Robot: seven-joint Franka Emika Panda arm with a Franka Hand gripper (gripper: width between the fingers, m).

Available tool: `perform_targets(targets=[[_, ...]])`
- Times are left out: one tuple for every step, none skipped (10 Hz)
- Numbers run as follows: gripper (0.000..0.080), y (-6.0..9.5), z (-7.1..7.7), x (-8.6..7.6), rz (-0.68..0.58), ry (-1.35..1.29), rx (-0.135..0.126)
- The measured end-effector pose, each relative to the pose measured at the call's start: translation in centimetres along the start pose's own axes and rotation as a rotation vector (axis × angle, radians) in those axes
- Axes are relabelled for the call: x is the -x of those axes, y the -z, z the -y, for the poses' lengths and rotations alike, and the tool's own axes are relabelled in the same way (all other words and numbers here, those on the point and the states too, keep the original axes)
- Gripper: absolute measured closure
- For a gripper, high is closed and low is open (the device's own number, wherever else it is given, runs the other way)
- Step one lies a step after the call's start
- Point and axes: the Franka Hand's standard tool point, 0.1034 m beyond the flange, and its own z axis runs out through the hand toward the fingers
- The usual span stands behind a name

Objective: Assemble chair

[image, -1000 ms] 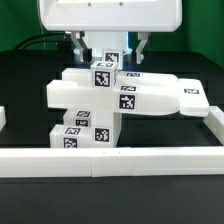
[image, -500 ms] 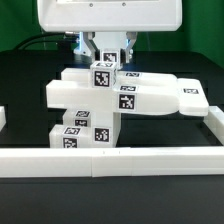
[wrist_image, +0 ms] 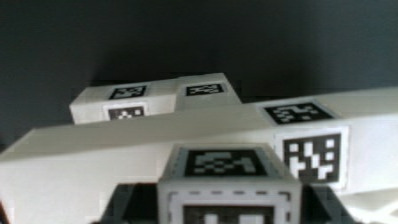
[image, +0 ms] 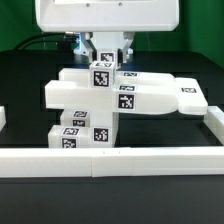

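Note:
The chair stands partly built in the middle of the exterior view. A wide white panel (image: 140,98) lies across a stack of tagged blocks (image: 84,134). On top of the panel sits a small white tagged block (image: 102,74). My gripper (image: 103,60) comes straight down from above and is shut on this block, one finger on each side. In the wrist view the same block (wrist_image: 228,172) fills the space between my dark fingers (wrist_image: 139,208), with the panel (wrist_image: 107,150) beneath it. Farther off in that view lie the lower tagged blocks (wrist_image: 164,96).
A long white border rail (image: 110,161) runs along the front and turns back at the exterior view's right (image: 212,120). A short white piece (image: 3,118) shows at the left edge. The table is black.
The fingers stood spread wide of the small block a second ago. They have since closed in on its sides. The arm and the chair parts have hardly moved.

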Motion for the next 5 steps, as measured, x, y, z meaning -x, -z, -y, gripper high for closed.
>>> perform_targets(targets=[[0.0521, 0.00, -0.07, -0.02, 0.001, -0.125, -0.015], [0.0521, -0.01, -0.19, -0.06, 0.004, -0.227, -0.033], [0.0520, -0.01, -0.15, -0.14, 0.000, -0.280, -0.040], [0.0520, -0.01, 0.05, -0.31, -0.016, -0.333, -0.041], [0.0520, -0.02, 0.04, -0.31, -0.015, -0.379, -0.043]])
